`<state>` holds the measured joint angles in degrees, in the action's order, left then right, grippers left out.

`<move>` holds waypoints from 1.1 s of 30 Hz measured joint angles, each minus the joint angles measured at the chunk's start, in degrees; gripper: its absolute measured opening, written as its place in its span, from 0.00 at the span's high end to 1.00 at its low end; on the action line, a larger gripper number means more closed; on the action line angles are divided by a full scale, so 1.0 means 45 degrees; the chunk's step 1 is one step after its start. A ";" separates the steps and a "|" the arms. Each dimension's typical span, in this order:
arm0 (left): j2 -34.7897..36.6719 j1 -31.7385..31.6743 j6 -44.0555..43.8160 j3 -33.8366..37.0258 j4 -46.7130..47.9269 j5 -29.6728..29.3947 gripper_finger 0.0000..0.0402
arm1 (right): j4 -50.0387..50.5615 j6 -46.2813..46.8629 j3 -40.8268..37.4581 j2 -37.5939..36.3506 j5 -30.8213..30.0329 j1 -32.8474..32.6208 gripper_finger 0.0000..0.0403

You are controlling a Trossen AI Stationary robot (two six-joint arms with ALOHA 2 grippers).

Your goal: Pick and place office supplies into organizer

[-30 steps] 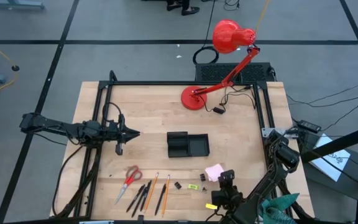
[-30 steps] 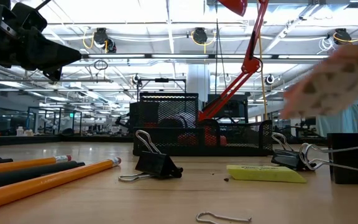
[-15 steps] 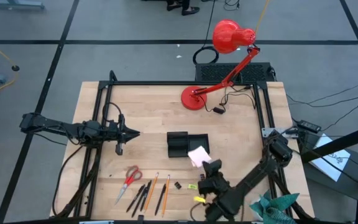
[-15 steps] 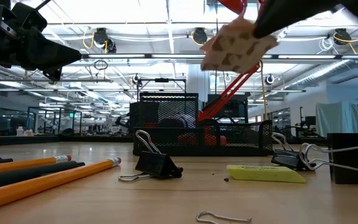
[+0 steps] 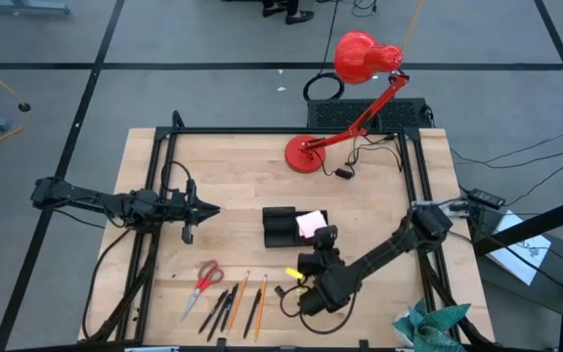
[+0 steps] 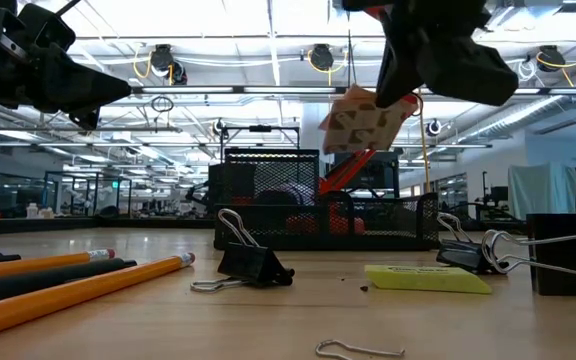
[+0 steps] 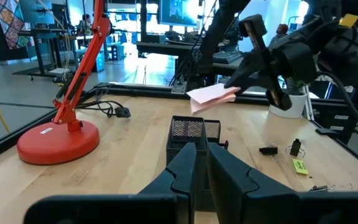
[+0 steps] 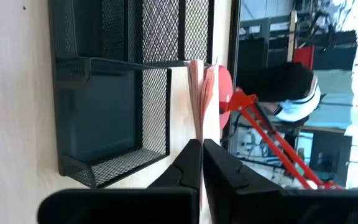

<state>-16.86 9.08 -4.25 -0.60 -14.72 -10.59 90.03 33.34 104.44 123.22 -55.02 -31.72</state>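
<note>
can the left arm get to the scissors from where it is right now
Probably yes. The left hand hangs empty over bare table, and the scissors lie in the open with nothing between; the right hand is over the organizer.

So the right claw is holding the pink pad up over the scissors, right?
Not quite. The right claw does hold the pink pad up in the air, but over the black organizer, not the scissors. The high view shows the scissors lying far off near the table's front edge, by the pencils.
</note>
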 joint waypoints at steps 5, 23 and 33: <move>0.0000 0.0000 -0.0003 0.0000 0.0000 0.0000 0.88 | -0.0002 0.0546 -0.0010 0.0000 0.0298 0.0183 1.00; 0.0000 0.0000 -0.0010 0.0000 -0.0010 0.0000 0.88 | -0.1714 0.0864 -0.1520 0.0005 0.1013 0.0417 1.00; 0.0000 0.0000 -0.0010 -0.0004 -0.0009 0.0000 0.88 | -0.2878 0.0578 -0.2542 -0.0005 0.1303 0.0655 1.00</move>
<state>-16.86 9.08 -4.29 -0.62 -14.76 -10.59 77.08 35.94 93.00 123.20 -49.15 -28.77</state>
